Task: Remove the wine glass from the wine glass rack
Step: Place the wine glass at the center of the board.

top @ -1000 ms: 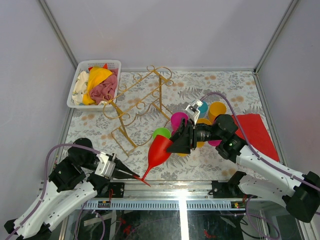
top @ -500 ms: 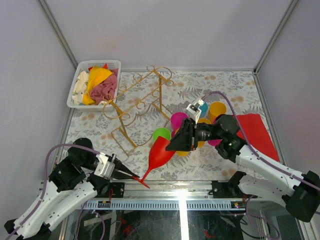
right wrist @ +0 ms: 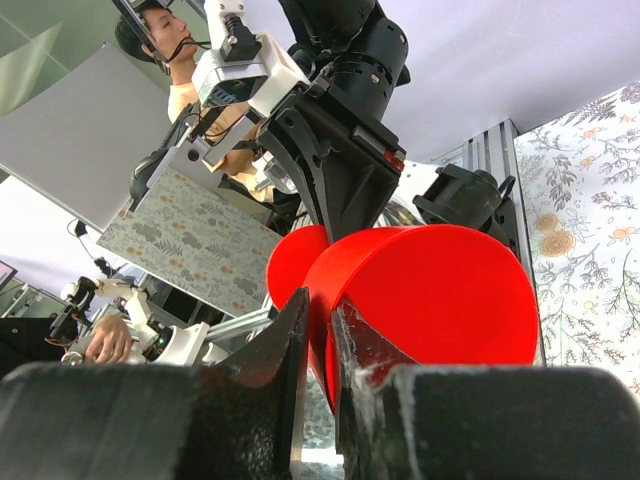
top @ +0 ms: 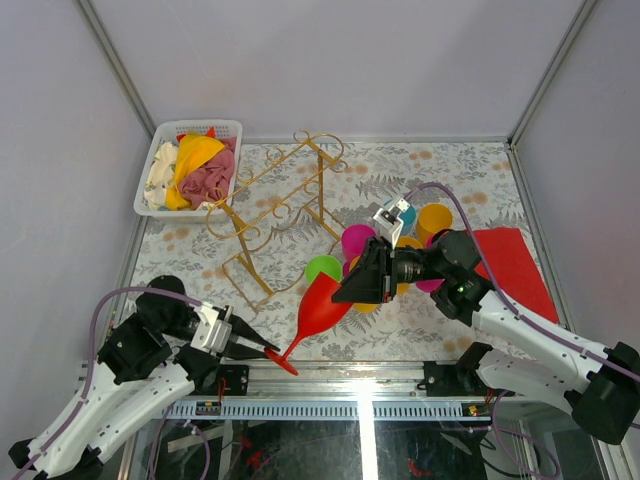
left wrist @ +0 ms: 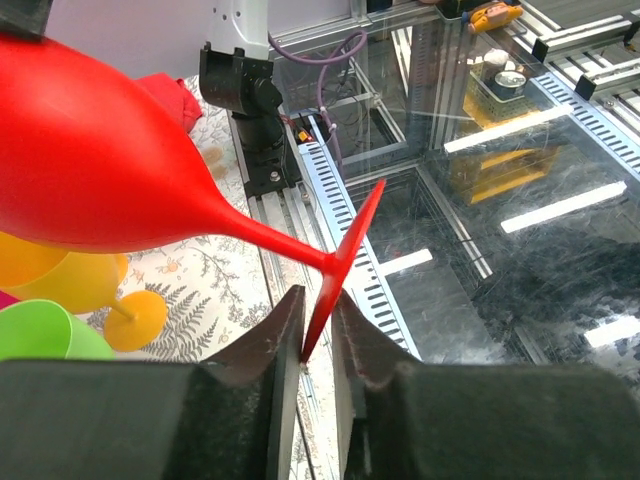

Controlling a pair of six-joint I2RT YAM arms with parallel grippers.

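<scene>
The red wine glass (top: 320, 300) lies tilted above the table's near edge, off the gold wire wine glass rack (top: 275, 215), which stands empty at the back left. My right gripper (top: 340, 292) is shut on the bowl's rim; the wall of the bowl (right wrist: 440, 290) sits pinched between its fingers (right wrist: 285, 345). My left gripper (top: 265, 349) is at the foot. In the left wrist view the foot's edge (left wrist: 345, 255) stands between the fingertips (left wrist: 285, 320), with the jaws slightly apart and a gap on the right side.
Coloured cups cluster behind the right gripper: green (top: 322, 266), magenta (top: 357, 240), orange (top: 434, 220), teal (top: 405, 213). A red cloth (top: 510, 265) lies at the right. A white basket (top: 200, 124) of cloths stands back left. The metal rail (top: 360, 408) runs along the near edge.
The right gripper has closed onto the bowl's rim. The left jaws, shut on the foot before, have parted a little. The glass has stayed in about the same place.
</scene>
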